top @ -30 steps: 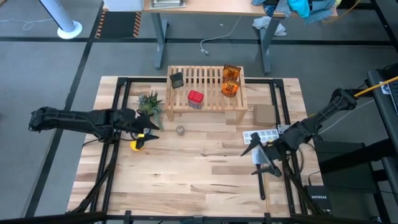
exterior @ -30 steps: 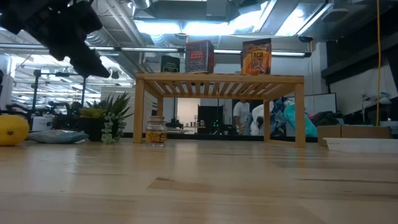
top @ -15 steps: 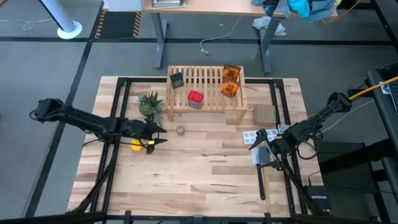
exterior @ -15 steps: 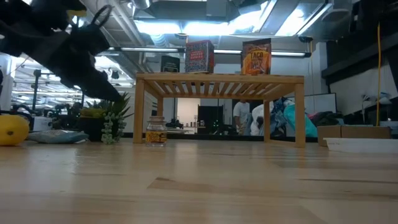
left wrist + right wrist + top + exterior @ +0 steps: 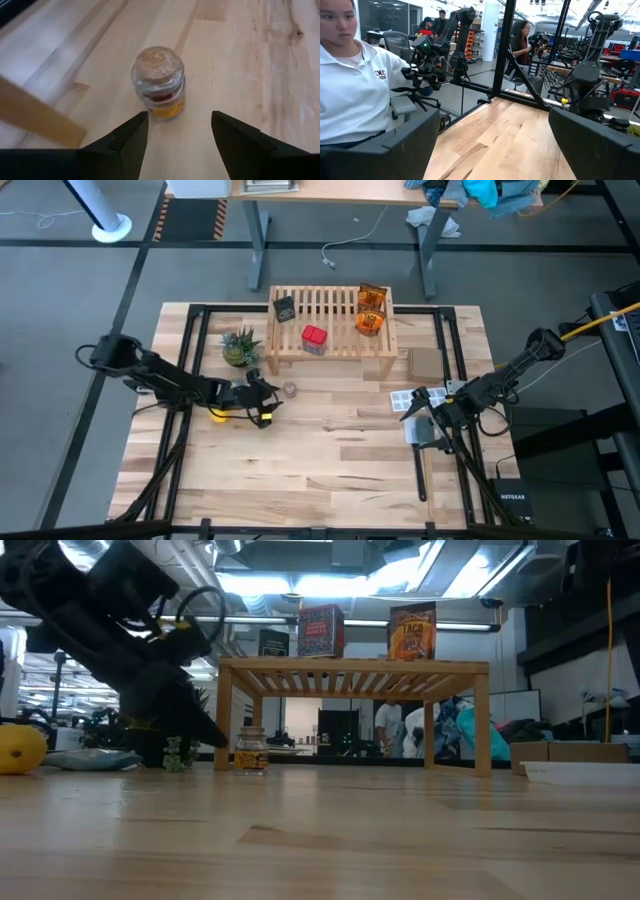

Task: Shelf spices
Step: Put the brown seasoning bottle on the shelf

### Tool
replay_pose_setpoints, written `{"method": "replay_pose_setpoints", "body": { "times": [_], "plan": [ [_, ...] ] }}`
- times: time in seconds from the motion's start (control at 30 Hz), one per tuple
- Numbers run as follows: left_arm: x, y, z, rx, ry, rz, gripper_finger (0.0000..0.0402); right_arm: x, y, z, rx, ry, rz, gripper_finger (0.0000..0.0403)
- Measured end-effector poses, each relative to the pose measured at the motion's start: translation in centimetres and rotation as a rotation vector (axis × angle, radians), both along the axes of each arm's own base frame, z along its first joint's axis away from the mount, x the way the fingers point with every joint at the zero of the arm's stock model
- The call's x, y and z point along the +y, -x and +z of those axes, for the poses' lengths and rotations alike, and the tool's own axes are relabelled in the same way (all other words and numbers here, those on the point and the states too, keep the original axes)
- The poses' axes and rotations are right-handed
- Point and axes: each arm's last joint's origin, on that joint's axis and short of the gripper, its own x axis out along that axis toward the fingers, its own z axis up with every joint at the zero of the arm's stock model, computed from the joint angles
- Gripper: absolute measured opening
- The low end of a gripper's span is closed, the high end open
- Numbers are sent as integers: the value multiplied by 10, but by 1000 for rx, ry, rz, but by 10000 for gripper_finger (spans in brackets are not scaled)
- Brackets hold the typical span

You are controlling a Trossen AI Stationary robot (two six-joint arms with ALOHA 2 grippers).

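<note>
Shelf (image 5: 330,340), stocked: dark box (image 5: 285,309), red tin (image 5: 314,338), two orange packets (image 5: 371,310); outstanding: small jar (image 5: 159,82) on table before it, left gripper (image 5: 176,136) open and empty just short; right gripper (image 5: 412,418) open, idle

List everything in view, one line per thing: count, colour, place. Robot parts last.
shelf: one, light wood, far middle of the table.
orange packets: two, on the shelf's right end.
red tin: one, on the shelf, near its front edge.
dark box: one, on the shelf's far left corner.
clear jar: one, cork-topped, on the table in front of the shelf.
potted plant: one, green, left of the shelf.
yellow toy: one, on the table beside the left arm.
white tray: one, right side of the table.
brown block: one, right of the shelf.
left gripper: fingers open, just short of the jar.
right gripper: open, at the table's right edge.
</note>
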Motion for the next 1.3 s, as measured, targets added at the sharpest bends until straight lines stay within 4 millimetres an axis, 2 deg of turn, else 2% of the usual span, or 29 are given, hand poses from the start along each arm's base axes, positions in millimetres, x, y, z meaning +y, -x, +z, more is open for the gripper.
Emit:
{"method": "replay_pose_setpoints", "body": {
  "times": [0.33, 0.67, 1.3],
  "plan": [
    [0, -22, -4, 28, -21, 29, 211, 0, 0, -1, 5, 4, 0, 380],
    [11, -25, -4, 4, -3, 96, 211, 0, 0, -1, 7, 5, 0, 380],
    [10, -32, 4, -97, -2, 75, 211, 0, 0, -1, 8, 6, 0, 380]
  ]
}}
